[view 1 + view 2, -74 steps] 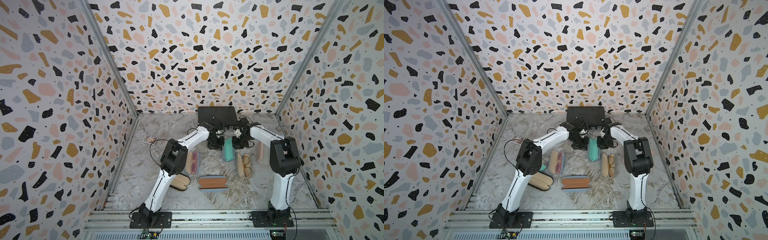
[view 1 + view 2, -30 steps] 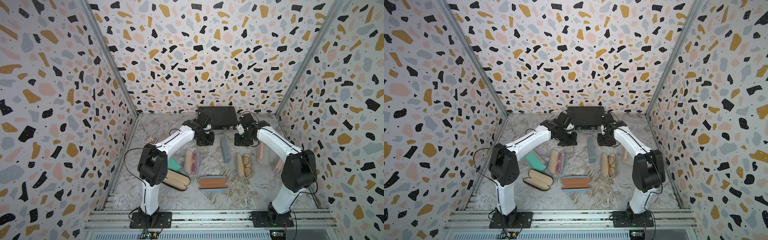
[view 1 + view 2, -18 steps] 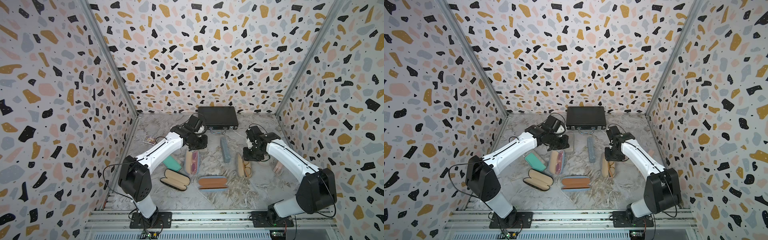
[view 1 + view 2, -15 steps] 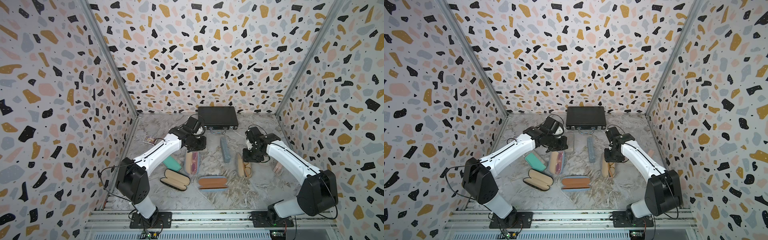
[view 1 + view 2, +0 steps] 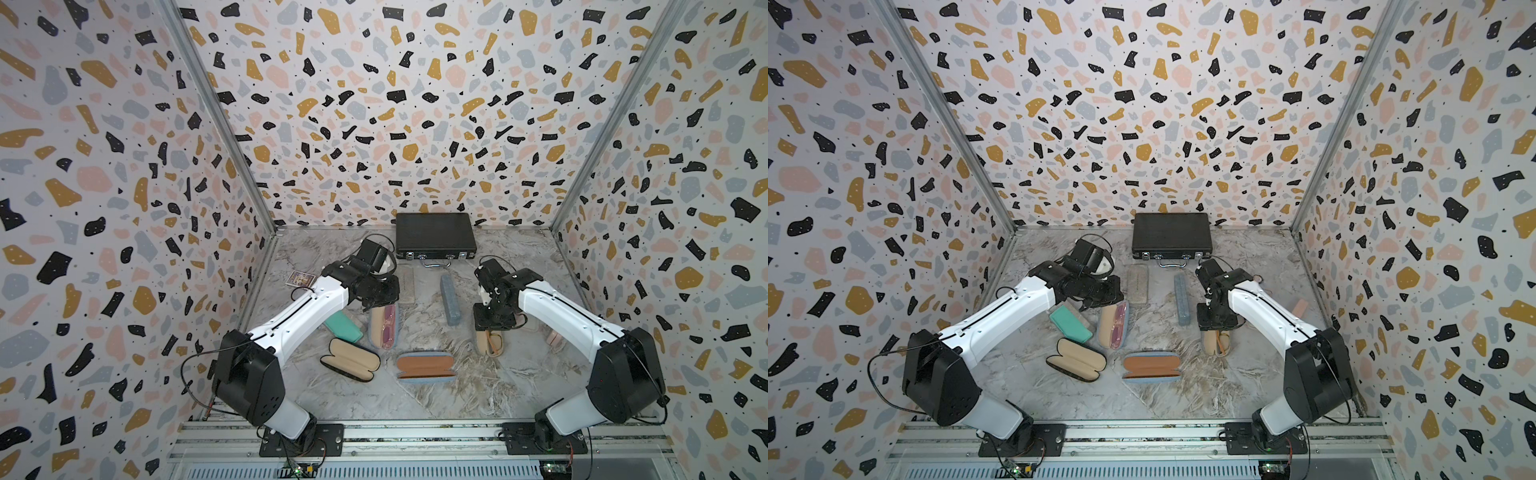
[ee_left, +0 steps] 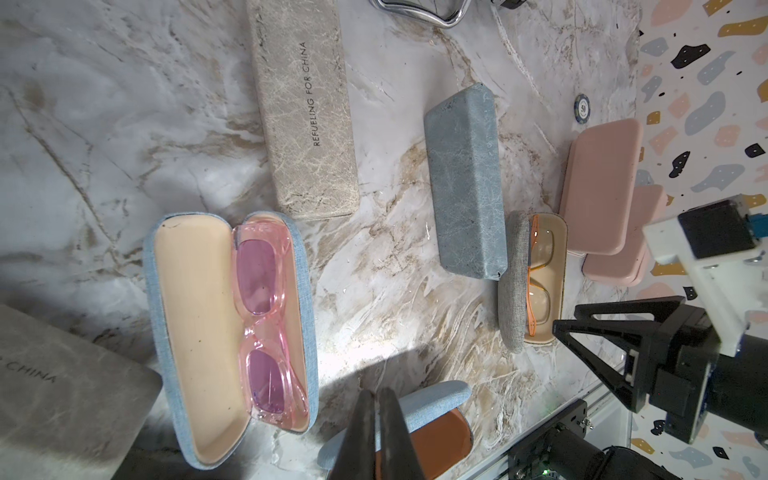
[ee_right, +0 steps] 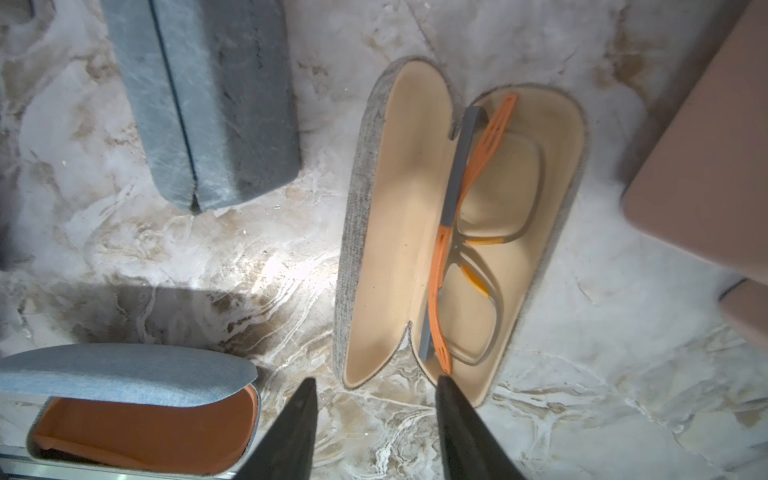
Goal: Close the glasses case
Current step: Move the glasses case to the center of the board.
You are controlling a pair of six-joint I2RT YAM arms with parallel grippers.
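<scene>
Both arms have drawn back from the blue-grey case point(image 5: 450, 299), which now lies shut at centre frame in both top views, so that closing looks done. Right of centre, the right gripper point(image 5: 493, 321) hangs over the far end of the open grey fabric case point(image 5: 490, 347).

Left wrist view: the left gripper point(image 6: 376, 395) is pinched together and empty, beside the open denim case point(image 6: 195, 324) holding pink glasses point(image 6: 259, 316).

Right wrist view: the right claw's jaws stand half parted and hold nothing, just off one end of the grey fabric case, with the orange-armed glasses point(image 7: 469, 232) inside. It is probably next to close.

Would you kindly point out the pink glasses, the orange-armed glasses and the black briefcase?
pink glasses point(image 6: 255, 276): left wrist view, a lens
orange-armed glasses point(image 7: 434, 291): right wrist view, orange arm
black briefcase point(image 5: 434, 232): a top view, lid
</scene>
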